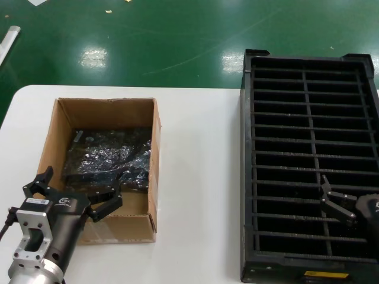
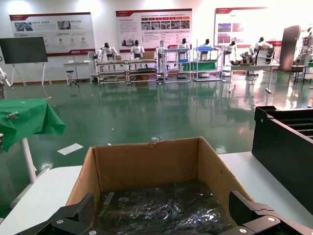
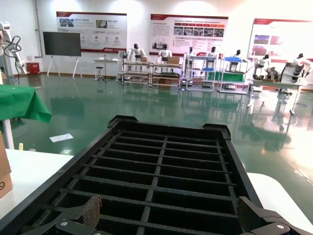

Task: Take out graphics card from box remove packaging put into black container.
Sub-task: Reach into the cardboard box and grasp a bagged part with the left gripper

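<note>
The brown cardboard box [image 1: 156,160] [image 2: 146,164] stands open on the left of the white table. Glossy dark film bundles [image 1: 112,155] [image 2: 166,208] cover its floor. The graphics card and its packaging are hidden; I cannot pick them out among the film. My left gripper [image 1: 80,186] [image 2: 161,214] is open at the box's near end, just above the film, holding nothing. The black container [image 1: 246,148] [image 3: 156,171] [image 2: 283,147] sits on the right. My right gripper [image 1: 354,192] [image 3: 171,213] hangs open over its near slots, holding nothing.
The white table [image 1: 201,177] shows a bare strip between box and crate. A yellow label [image 1: 326,274] marks the crate's near wall. Green floor [image 1: 177,41] lies beyond the table's far edge.
</note>
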`<control>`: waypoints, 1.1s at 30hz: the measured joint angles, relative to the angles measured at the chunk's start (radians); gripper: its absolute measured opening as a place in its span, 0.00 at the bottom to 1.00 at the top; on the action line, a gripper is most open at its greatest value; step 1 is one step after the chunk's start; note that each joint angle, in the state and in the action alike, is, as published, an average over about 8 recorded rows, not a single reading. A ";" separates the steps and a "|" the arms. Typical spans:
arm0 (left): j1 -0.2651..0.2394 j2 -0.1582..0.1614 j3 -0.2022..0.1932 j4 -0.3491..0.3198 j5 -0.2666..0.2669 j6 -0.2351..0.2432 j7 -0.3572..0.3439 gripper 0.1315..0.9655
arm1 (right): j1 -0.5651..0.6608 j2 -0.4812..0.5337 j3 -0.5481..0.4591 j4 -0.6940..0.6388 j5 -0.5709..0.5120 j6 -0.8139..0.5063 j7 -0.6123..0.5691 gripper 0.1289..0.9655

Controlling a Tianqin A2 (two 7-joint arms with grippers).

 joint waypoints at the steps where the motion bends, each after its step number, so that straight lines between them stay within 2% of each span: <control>1: 0.000 0.000 0.000 0.000 0.000 0.000 0.000 1.00 | 0.000 0.000 0.000 0.000 0.000 0.000 0.000 1.00; 8: 0.000 0.000 0.000 0.000 0.000 0.000 0.000 1.00 | 0.000 0.000 0.000 0.000 0.000 0.000 0.000 1.00; 11: -0.001 -0.013 0.009 -0.002 0.004 -0.001 0.001 1.00 | 0.000 0.000 0.000 0.000 0.000 0.000 0.000 1.00; 14: -0.011 -0.050 0.025 -0.003 0.020 0.001 0.010 1.00 | 0.000 0.000 0.000 0.000 0.000 0.000 0.000 1.00; 18: -0.056 -0.134 0.049 0.003 0.098 0.036 0.027 1.00 | 0.000 0.000 0.000 0.000 0.000 0.000 0.000 1.00; 22: -0.135 -0.229 0.070 0.031 0.241 0.130 0.023 1.00 | 0.000 0.000 0.000 0.000 0.000 0.000 0.000 1.00; 25: -0.210 -0.295 0.102 0.070 0.356 0.231 0.005 1.00 | 0.000 0.000 0.000 0.000 0.000 0.000 0.000 1.00; 27: -0.271 -0.336 0.136 0.109 0.422 0.309 -0.005 1.00 | 0.000 0.000 0.000 0.000 0.000 0.000 0.000 1.00; 30: -0.369 -0.380 0.198 0.177 0.496 0.424 -0.005 1.00 | 0.000 0.000 0.000 0.000 0.000 0.000 0.000 1.00; 33: -0.473 -0.399 0.264 0.265 0.553 0.522 0.021 1.00 | 0.000 0.000 0.000 0.000 0.000 0.000 0.000 1.00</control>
